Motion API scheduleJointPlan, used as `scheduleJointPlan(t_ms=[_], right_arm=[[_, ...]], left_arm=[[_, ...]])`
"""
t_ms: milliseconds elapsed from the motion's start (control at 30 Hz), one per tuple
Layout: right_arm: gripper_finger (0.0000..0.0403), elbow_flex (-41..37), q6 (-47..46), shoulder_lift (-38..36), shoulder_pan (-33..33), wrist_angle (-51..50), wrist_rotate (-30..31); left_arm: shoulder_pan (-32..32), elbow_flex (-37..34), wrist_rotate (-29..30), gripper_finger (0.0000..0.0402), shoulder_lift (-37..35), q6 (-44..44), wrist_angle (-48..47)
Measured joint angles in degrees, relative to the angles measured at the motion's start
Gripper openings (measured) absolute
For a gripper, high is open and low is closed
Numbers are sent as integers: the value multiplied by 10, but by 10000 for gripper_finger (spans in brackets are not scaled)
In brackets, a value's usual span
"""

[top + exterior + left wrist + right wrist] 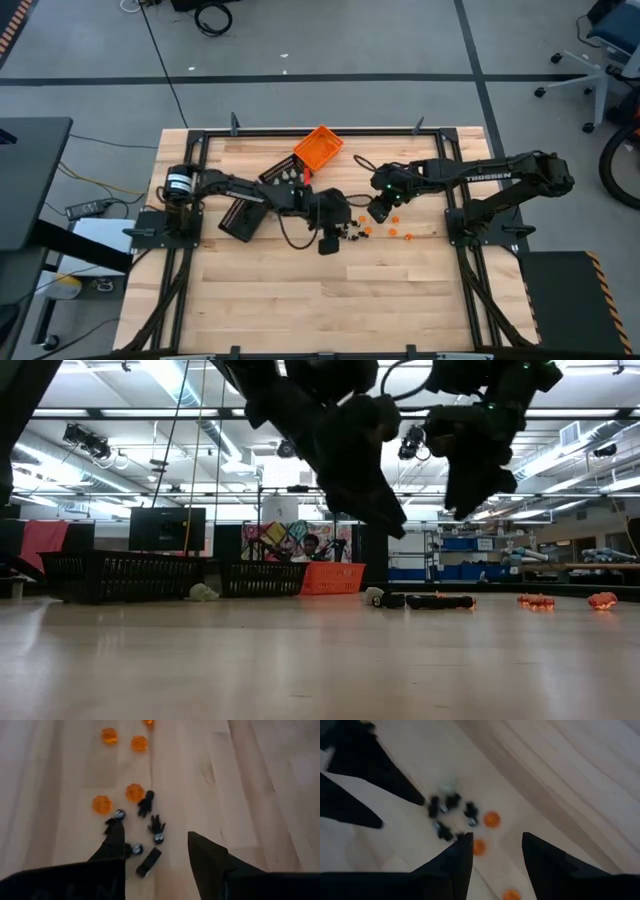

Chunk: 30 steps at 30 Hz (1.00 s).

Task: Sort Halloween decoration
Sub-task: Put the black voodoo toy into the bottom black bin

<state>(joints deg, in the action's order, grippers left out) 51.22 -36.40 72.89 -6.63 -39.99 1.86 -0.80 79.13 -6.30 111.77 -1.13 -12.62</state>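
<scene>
Over the trinket cluster: both grippers hang above the same patch of loose Halloween decoration [362,232] near the middle of the wooden table [300,310].
Left gripper [156,851]: released, its 2 fingers spread with bare wood between them, nothing held; it sits just above the black trinkets [150,815], probably lining up a pick.
Right gripper [497,854]: released too, fingers apart and empty, poised over the cluster's orange side, where an orange trinket [491,819] lies beside several black ones.
Trinkets: black pieces bunch together at the cluster's core; orange ones [393,232] trail off on the side toward the right arm; 1 whitish piece [204,592] lies apart, close to the trays.
Orange tray [318,147]: well beyond the cluster, toward the table's far edge, tilted; likely the bin for orange pieces.
Black trays [240,215]: on the cluster's left-arm side, under that arm; likely bins for the other colours.
Progress: most pieces seem to lie unsorted on the wood, so sorting looks far from done.
</scene>
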Motion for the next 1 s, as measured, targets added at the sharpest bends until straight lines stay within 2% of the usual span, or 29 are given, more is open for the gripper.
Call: scheduleJointPlan(t_ms=[267,600,733,1000], right_arm=[[173,0,9,0,3,-16,0],[173,0,3,0,3,16,2],[173,0,-2,0,3,19,0],[173,0,-14,0,3,21,-4]], left_arm=[[-24,0,-2,117,25,120,2],[-9,-1,-29,117,66,126,-6],[-12,-1,-27,117,83,154,1],[-16,2,-22,116,99,138,8]])
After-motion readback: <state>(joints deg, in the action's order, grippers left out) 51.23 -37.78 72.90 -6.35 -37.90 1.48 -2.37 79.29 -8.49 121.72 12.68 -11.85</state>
